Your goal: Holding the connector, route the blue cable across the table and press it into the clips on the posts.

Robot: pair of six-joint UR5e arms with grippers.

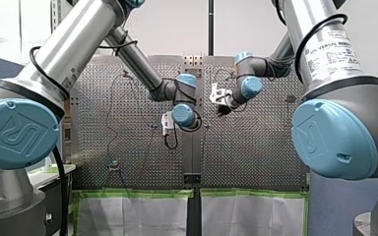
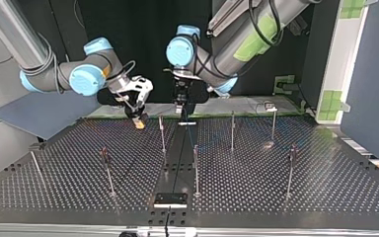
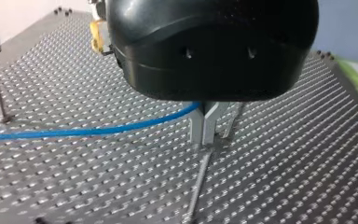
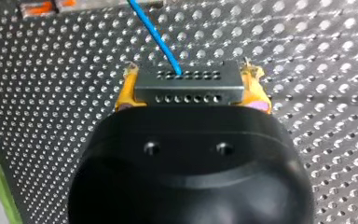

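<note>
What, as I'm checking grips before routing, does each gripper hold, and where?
My right gripper clamps the connector by its two short ends; my left gripper pinches the blue cable partway along.

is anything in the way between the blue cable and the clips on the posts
Nothing visible does. My right gripper clamps the connector, and my left gripper pinches the blue cable low over the table. In the top view only perforated table lies between them and the nearest post.
</note>
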